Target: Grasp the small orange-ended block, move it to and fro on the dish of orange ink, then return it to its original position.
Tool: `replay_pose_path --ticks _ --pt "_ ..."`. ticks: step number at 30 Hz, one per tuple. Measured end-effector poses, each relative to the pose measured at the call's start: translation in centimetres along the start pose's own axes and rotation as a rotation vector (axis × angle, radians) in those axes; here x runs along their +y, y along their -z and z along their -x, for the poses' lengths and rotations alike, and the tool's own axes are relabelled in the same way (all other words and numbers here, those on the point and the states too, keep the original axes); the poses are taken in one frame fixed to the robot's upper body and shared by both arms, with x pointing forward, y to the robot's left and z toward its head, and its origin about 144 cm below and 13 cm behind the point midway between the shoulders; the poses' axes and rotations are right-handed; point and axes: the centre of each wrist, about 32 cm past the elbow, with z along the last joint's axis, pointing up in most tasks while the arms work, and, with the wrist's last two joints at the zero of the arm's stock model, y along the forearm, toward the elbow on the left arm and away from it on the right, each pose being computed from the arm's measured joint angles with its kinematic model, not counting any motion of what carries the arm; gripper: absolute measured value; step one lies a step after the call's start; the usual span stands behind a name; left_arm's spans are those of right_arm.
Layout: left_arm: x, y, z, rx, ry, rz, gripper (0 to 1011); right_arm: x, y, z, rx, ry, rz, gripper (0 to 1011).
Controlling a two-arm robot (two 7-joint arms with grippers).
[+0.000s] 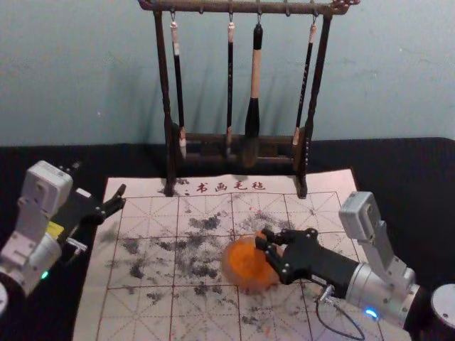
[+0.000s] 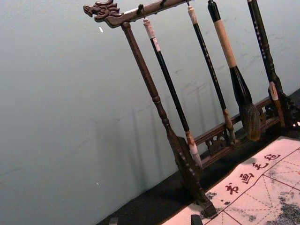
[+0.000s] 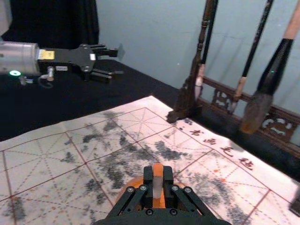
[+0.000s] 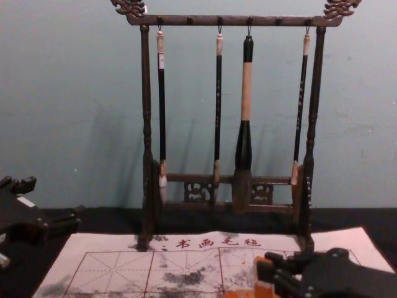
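Note:
My right gripper (image 1: 261, 240) reaches over the right part of the orange ink dish (image 1: 247, 264). In the right wrist view my right gripper (image 3: 158, 177) is shut on the small block (image 3: 157, 183), which stands upright with a pale middle and an orange upper end. The block (image 4: 264, 289) has an orange lower end in the chest view, close beside the dish (image 4: 238, 294); whether they touch, I cannot tell. My left gripper (image 1: 99, 180) is parked open off the mat's left edge; its fingertips stand apart at the bottom of the left wrist view (image 2: 155, 220).
A dark wooden rack (image 1: 170, 145) with several hanging brushes stands behind at the mat's back edge. The ink-stained calligraphy mat (image 1: 153, 249) lies under the dish on a black tablecloth (image 1: 419, 177). The wall rises behind the rack.

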Motion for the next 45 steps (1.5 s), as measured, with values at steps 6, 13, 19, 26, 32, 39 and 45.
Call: replay_pose_path --ticks 6,13,19,26,32,39,45 --pt "0.0 0.0 0.0 0.0 0.0 0.0 1001 0.3 0.1 0.6 0.001 -0.028 0.003 81" --pt "0.0 0.0 0.0 0.0 0.0 0.0 1001 0.9 0.1 1.0 0.0 -0.051 0.003 81" --pt "0.0 0.0 0.0 0.0 0.0 0.0 1001 1.2 0.1 1.0 -0.005 -0.056 0.005 81" --pt "0.0 0.0 0.0 0.0 0.0 0.0 1001 1.7 0.0 0.7 -0.013 -0.052 0.006 81" --pt "0.0 0.0 0.0 0.0 0.0 0.0 1001 1.9 0.0 0.4 -0.017 -0.044 0.01 81" --pt "0.0 0.0 0.0 0.0 0.0 0.0 1001 2.1 0.1 0.0 -0.017 -0.022 0.014 81" --pt "0.0 0.0 0.0 0.0 0.0 0.0 1001 1.9 0.1 -0.4 -0.017 -0.001 0.017 81"
